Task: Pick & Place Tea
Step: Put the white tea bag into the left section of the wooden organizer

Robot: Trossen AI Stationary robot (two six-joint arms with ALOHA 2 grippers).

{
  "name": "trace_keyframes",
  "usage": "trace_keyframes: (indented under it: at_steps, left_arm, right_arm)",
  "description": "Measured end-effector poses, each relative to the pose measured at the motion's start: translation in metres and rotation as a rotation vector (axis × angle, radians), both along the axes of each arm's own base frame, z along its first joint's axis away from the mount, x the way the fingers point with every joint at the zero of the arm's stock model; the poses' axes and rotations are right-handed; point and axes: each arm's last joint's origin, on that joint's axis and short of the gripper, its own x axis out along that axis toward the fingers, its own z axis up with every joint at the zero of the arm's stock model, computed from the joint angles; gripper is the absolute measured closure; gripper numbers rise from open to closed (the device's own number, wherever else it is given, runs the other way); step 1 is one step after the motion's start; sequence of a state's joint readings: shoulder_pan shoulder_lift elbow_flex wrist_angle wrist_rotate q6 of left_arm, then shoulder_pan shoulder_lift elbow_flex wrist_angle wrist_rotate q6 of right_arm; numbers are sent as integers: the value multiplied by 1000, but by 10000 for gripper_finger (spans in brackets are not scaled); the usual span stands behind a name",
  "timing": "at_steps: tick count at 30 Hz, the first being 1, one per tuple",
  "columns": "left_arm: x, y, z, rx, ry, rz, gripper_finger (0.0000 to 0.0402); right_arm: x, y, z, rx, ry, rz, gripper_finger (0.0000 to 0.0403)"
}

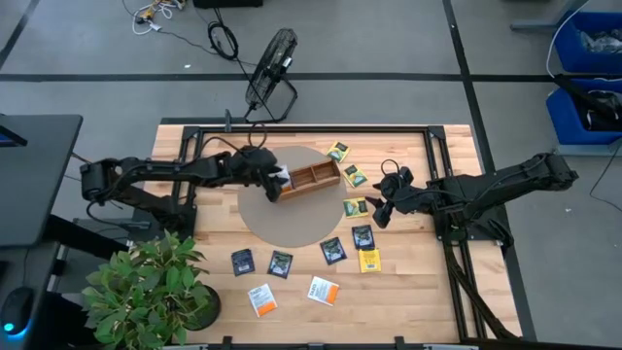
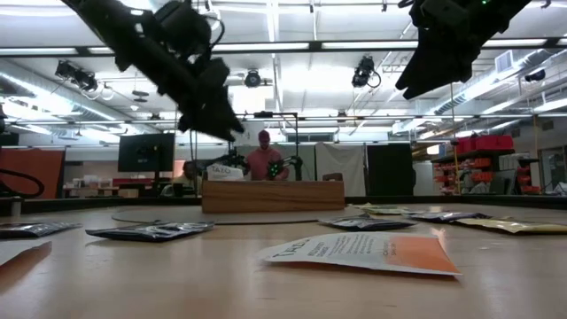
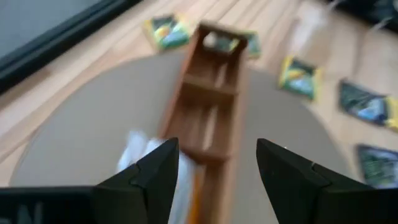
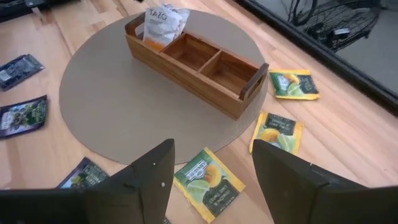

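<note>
Lying nearest the front edge of the tabletop (image 1: 428,292), two white-and-orange tea packets (image 1: 324,290), flat, corners turned slightly askew. Behind them, dark navy packets (image 1: 281,263) in a loose arc along the rim of the round mat (image 1: 258,219), flat, with one yellow-backed packet (image 1: 369,260) at the arc's right end. Farther back on the mat, a long wooden tray (image 4: 193,65), long axis running left-low to right-high in the high view, three compartments in a row. Standing upright in the tray's left end compartment, a white tea packet (image 4: 163,23), printed face up and leaning a little. Hovering just over that end, the left claw (image 3: 217,165), fingers spread wide, pinching nothing. Right of the tray, off the mat, green-yellow packets (image 4: 293,84) scattered flat, each turned a different way. Hanging above the one by the mat's right edge (image 4: 209,182), the right claw (image 4: 213,163), fingers spread, empty. Beyond the tabletop, a person (image 2: 264,159) in a red top.
</note>
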State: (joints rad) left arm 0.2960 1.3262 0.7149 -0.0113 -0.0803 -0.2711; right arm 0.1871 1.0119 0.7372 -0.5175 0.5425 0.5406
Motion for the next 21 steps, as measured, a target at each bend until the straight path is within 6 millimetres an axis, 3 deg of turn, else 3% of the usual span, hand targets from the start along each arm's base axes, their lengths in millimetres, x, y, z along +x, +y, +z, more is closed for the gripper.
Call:
trace_keyframes:
  at_steps: [11,21]
  left_arm:
    - [23,-37,35,-59,-130,-196,186]
    - [29,-74,36,-157,-143,-345,186]
  right_arm:
    - [0,0,0,8,2,8,179]
    - [1,0,0,10,-7,8,179]
